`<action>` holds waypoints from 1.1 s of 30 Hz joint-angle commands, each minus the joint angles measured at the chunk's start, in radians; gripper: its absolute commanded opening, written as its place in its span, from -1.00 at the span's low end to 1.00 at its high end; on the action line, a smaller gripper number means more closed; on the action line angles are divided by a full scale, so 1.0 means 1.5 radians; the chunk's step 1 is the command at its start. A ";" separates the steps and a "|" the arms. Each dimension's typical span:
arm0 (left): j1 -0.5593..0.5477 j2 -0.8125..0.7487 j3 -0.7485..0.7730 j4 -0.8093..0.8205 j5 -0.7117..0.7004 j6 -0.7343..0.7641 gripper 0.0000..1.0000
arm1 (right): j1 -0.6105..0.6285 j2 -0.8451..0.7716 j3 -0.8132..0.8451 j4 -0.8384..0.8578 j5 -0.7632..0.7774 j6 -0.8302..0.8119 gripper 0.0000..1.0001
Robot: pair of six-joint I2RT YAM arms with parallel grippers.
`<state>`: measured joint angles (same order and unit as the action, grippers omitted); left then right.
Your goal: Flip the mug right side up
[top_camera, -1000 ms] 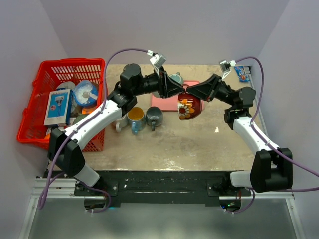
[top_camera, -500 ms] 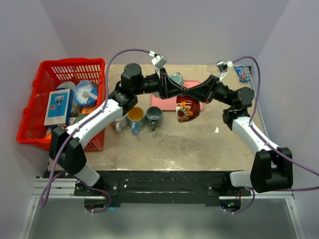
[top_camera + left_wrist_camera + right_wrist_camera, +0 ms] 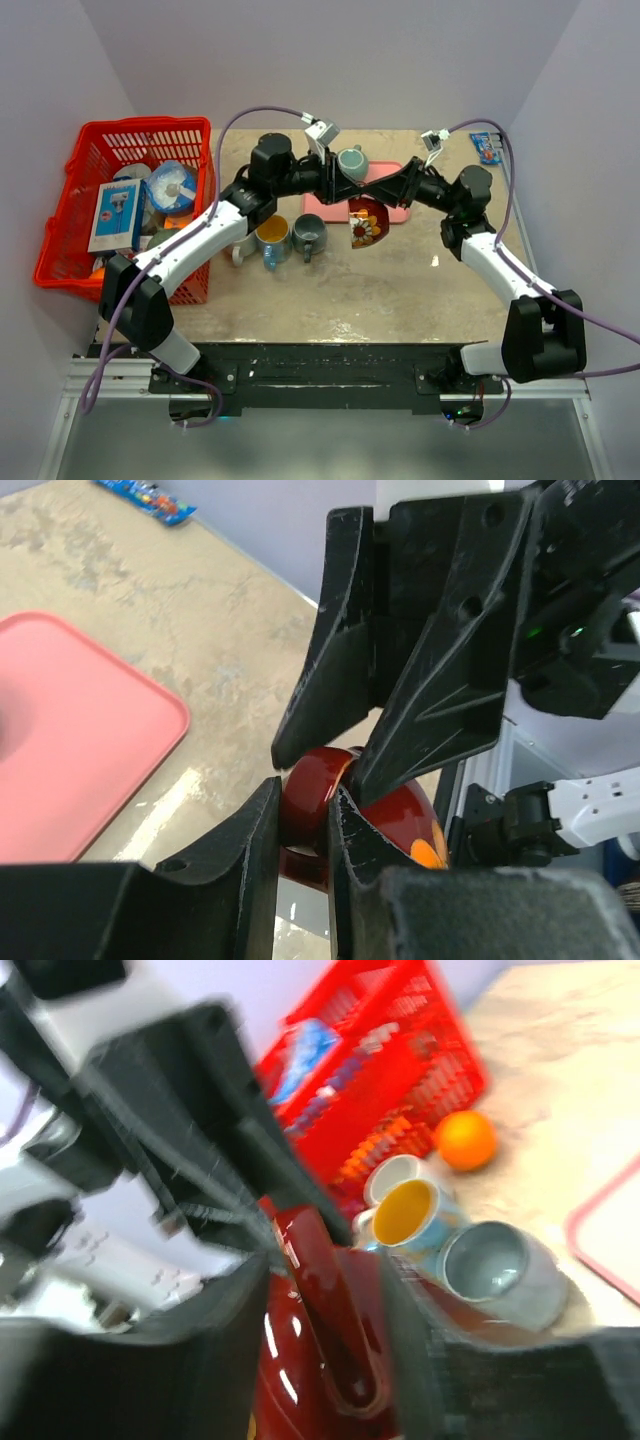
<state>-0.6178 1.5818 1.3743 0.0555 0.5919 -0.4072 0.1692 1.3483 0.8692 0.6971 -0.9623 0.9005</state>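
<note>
The red mug (image 3: pixel 366 229) with a flower pattern hangs above the table's middle, tilted, between both grippers. My left gripper (image 3: pixel 350 196) is shut on the mug's handle (image 3: pixel 308 792), a finger pressed against each side of it. My right gripper (image 3: pixel 378 196) comes in from the opposite side. Its fingers (image 3: pixel 425 695) straddle the top of the same handle and stand spread, with a gap showing beside the handle (image 3: pixel 335 1340). In the right wrist view the mug's glossy body (image 3: pixel 285 1375) fills the space between my blurred fingers.
A pink tray (image 3: pixel 399 214) lies behind the mug with a teal mug (image 3: pixel 351 160) on it. A yellow-lined mug (image 3: pixel 272 232) and a grey mug (image 3: pixel 309 231) stand upright to the left. Far left is a red basket (image 3: pixel 62 262) with boxes. A blue packet (image 3: pixel 487 146) lies far right.
The mug and both grippers have shifted left and lower. My left gripper has closed on the handle. My right gripper's fingers have spread apart.
</note>
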 commanded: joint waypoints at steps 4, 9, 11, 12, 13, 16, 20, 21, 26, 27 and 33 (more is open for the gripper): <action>-0.006 -0.054 -0.011 -0.001 -0.034 0.030 -1.00 | -0.005 -0.022 -0.009 -0.131 0.141 -0.142 0.31; -0.020 -0.051 0.000 -0.031 -0.059 0.040 -1.00 | -0.004 -0.047 -0.016 -0.206 0.247 -0.187 0.46; -0.029 -0.039 0.016 -0.071 -0.075 0.052 -1.00 | -0.005 -0.057 -0.014 -0.269 0.308 -0.197 0.52; -0.040 -0.034 0.022 -0.082 -0.095 0.065 -1.00 | -0.004 -0.071 -0.007 -0.296 0.393 -0.202 0.53; -0.046 -0.024 0.033 -0.102 -0.107 0.072 -1.00 | -0.004 -0.078 -0.001 -0.357 0.436 -0.203 0.54; -0.083 -0.004 0.054 -0.143 -0.168 0.117 -1.00 | -0.005 -0.094 0.036 -0.505 0.631 -0.196 0.57; -0.129 0.018 0.066 -0.169 -0.219 0.190 -1.00 | -0.005 -0.098 0.083 -0.647 0.803 -0.162 0.60; -0.147 0.025 0.066 -0.169 -0.227 0.229 -1.00 | -0.005 -0.097 0.086 -0.662 0.814 -0.159 0.60; -0.216 0.049 0.078 -0.212 -0.297 0.410 -1.00 | -0.007 -0.101 0.090 -0.732 0.845 -0.133 0.60; -0.237 0.056 0.080 -0.222 -0.307 0.474 -1.00 | -0.007 -0.104 0.089 -0.741 0.847 -0.128 0.60; -0.250 0.097 0.120 -0.293 -0.305 0.596 -1.00 | -0.010 -0.141 0.063 -0.757 0.803 -0.101 0.60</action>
<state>-1.0008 1.7096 1.4376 -0.3817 0.1574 0.2745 0.1589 1.2015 0.9665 -0.4057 0.2264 0.7006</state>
